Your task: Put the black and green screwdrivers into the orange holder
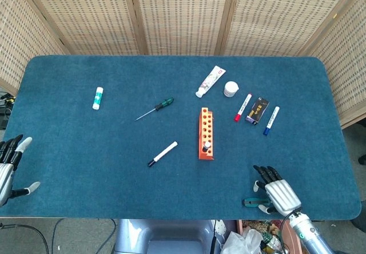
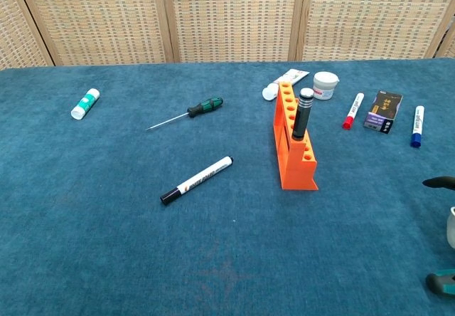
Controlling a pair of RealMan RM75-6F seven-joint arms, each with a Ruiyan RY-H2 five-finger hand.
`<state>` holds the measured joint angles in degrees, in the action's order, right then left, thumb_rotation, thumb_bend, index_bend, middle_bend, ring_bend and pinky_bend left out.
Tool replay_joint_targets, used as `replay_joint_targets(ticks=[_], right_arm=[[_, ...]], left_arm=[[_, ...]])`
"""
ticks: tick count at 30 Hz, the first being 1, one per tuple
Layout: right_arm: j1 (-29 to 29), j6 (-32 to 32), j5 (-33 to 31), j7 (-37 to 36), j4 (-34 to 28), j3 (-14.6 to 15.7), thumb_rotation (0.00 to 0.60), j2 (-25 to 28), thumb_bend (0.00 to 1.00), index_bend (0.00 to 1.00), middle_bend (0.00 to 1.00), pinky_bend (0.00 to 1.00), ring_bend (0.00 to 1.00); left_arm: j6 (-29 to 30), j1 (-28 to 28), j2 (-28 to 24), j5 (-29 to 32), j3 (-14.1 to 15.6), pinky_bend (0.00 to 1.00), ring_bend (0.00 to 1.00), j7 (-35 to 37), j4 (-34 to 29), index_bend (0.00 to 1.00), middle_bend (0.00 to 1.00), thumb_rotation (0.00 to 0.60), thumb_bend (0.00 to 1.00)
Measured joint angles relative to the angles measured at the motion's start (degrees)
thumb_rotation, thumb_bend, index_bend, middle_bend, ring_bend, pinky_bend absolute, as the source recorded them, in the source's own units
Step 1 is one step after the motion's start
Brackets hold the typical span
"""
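The right hand [image 1: 278, 194] has a shiny silver metal back with ridges running along it, like little stripes. Its fingers [image 1: 264, 172] are black. A small light grey thumb tip [image 1: 261, 209] sticks out at the side. Behind the hand is a round silver wrist [image 1: 299, 227] with a dark ring and a tiny green spot on it.

The left hand [image 1: 8, 171] shows at the edge of the head view. It is silver grey too, with black fingers [image 1: 8, 149]. Two of its tips are light grey, almost white [image 1: 26, 145].

In the chest view only a black fingertip [image 2: 439, 183] and a bit of grey show.
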<state>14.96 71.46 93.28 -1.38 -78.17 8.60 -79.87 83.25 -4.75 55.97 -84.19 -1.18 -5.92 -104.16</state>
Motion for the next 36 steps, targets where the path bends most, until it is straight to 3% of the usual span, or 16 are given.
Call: replay_joint_targets(ticks=[18,36], right_arm=[[-0.1,-2.74,-0.23,-0.31,-1.59,0.44,0.6,0.4,0.17,0.44,0.0,0.0,0.0],[0.01,-4.88,-0.36,-0.61,-0.92,0.73,0.6,-0.5,0.23,0.46,0.0,0.0,0.0]], left_arm=[[-0.39,-0.19,0.38,0.58,-0.13,0.0,0.0,-1.18,-0.18,0.0,0.0,0.6,0.0],[-0.23,-0.06,0.19,0.55,-0.15,0.0,0.0,-0.71,-0.16,0.0,0.0,0.6,0.0]])
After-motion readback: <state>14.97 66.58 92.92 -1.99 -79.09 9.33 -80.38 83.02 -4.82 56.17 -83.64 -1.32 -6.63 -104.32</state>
